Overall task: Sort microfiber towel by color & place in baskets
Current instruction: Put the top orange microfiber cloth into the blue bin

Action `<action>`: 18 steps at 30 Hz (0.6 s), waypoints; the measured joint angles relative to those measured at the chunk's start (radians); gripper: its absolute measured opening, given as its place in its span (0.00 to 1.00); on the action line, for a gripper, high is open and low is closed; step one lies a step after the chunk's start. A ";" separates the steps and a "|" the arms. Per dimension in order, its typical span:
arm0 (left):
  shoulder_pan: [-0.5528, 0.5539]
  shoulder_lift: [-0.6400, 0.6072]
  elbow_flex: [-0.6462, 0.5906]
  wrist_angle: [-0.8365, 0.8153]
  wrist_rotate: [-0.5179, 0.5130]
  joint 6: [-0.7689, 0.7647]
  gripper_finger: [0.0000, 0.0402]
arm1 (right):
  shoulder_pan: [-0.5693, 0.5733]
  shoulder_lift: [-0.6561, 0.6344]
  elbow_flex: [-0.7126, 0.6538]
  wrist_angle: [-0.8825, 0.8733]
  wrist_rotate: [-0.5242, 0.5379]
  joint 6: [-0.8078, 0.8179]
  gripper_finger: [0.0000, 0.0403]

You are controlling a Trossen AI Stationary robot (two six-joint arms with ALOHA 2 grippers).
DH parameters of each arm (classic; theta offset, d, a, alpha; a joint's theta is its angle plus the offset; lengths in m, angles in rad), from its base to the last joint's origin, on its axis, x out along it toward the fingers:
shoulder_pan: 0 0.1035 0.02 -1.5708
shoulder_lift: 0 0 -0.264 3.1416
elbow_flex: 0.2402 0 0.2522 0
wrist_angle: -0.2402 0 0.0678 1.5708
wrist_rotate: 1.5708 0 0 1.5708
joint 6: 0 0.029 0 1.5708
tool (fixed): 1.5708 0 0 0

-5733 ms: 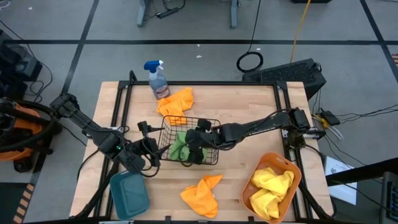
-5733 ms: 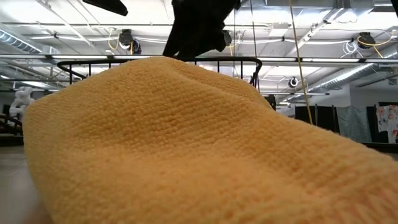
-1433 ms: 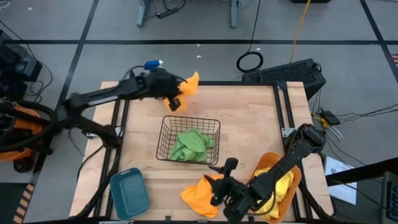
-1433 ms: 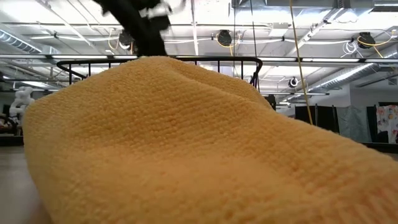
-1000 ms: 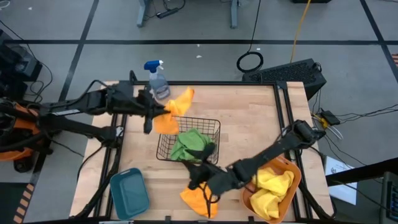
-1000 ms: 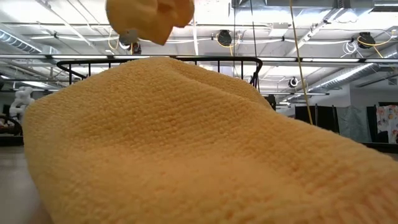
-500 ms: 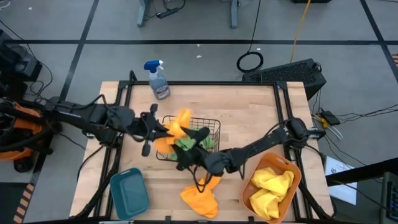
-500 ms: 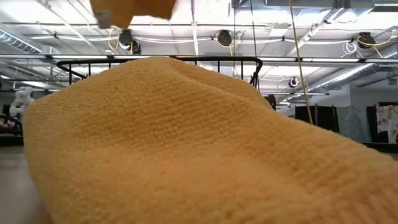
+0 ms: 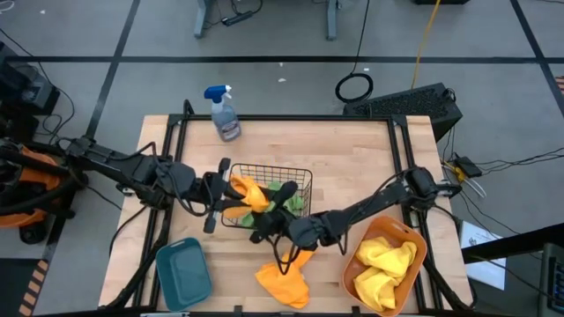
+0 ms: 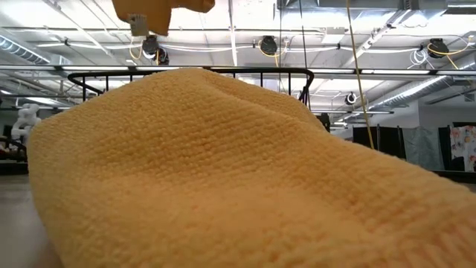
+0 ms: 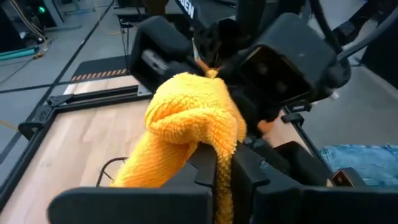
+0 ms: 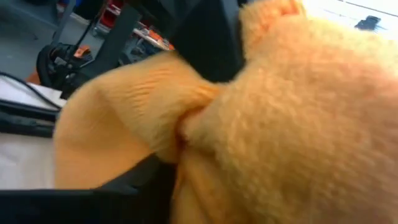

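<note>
I hold one orange microfiber towel (image 9: 245, 195) in my tightly closed left claw (image 9: 226, 195) over the black wire-mesh rectangular basket (image 9: 298, 176), my right claw (image 9: 264, 220) beside it, fingers unclear, and I should carry it to the orange plastic tub (image 9: 359, 261), because I count three baskets and two orange towels outside.

No text, label, brand, number or sign can be read in any view; lettering on dark equipment in the left wrist view is cut off.
</note>
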 joint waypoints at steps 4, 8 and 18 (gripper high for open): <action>0.000 0.000 0.000 -0.052 0.000 0.055 0.15 | 0.025 0.000 0.000 -0.008 0.001 -0.035 0.30; -0.001 0.000 0.000 -0.112 -0.030 0.073 0.36 | 0.051 0.000 0.000 -0.028 0.009 -0.072 0.06; -0.040 -0.043 0.000 -0.202 -0.056 0.013 0.71 | 0.105 0.000 0.000 -0.085 0.164 -0.099 0.02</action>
